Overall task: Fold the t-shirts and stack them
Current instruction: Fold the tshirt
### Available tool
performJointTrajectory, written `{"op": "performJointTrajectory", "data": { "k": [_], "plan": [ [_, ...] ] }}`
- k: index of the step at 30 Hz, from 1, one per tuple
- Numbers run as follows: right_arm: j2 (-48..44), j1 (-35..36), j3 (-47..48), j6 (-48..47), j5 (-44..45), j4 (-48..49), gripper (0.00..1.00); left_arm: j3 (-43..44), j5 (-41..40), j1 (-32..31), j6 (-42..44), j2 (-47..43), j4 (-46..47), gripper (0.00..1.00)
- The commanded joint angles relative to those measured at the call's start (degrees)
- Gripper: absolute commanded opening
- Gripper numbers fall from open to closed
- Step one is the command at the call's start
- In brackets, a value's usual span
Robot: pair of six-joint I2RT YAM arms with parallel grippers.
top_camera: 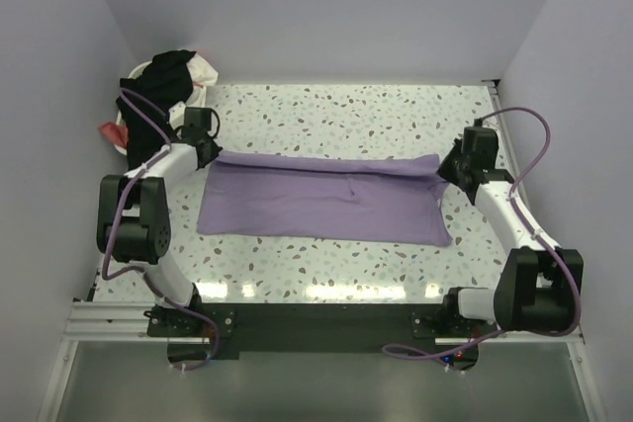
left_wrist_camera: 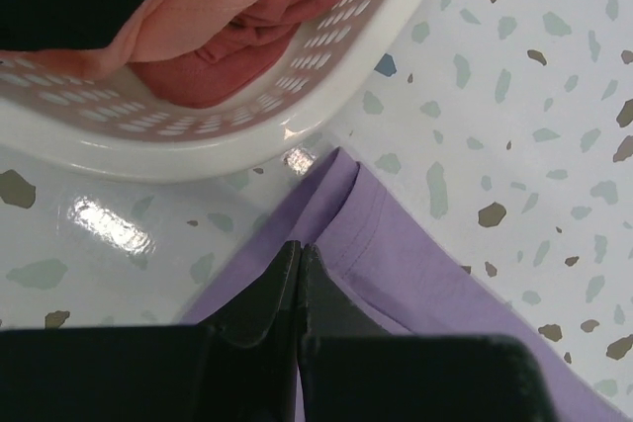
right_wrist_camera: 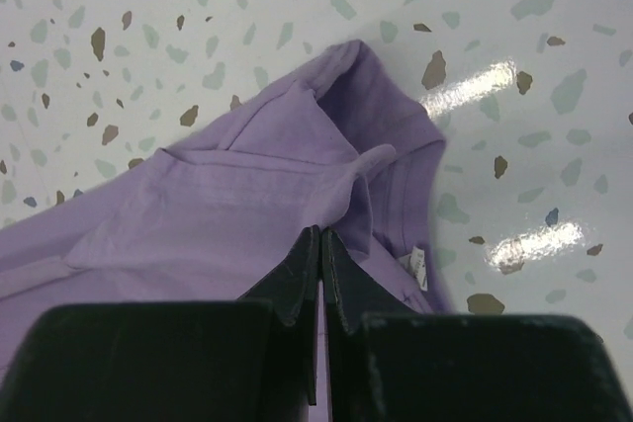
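Observation:
A lavender t-shirt (top_camera: 316, 207) lies in a long band across the speckled table, its far edge folded over towards me. My left gripper (top_camera: 210, 150) is shut on the shirt's far left corner, and the wrist view shows its tips (left_wrist_camera: 300, 247) pinched on the hem of the cloth (left_wrist_camera: 415, 264). At the far right corner my right gripper (top_camera: 445, 167) is shut on it too. There the fabric (right_wrist_camera: 227, 214) puckers up into the tips (right_wrist_camera: 321, 232), beside the collar and its small white label (right_wrist_camera: 415, 266).
A white plastic laundry basket (top_camera: 123, 135) stands at the back left, just behind my left gripper, its rim (left_wrist_camera: 198, 145) close to the shirt's corner. It holds a black shirt (top_camera: 168, 76), a white one (top_camera: 203, 68) and coral cloth (left_wrist_camera: 198, 7). Walls enclose three sides.

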Motion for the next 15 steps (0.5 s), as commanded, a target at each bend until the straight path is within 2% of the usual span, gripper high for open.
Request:
{"op": "performJointTrajectory", "data": {
  "k": [1,15],
  "plan": [
    [-3.08,-0.11,-1.57,0.75,-0.36,1.45,0.0,-1.76,-0.56,0.74,-1.59,-3.59,1.26,0.0],
    [-7.3,-0.11,-5.96,1.46,-1.94,-0.22,0.0,-7.82,0.06,1.53,-3.09,-8.6,1.43,0.0]
  ]
}}
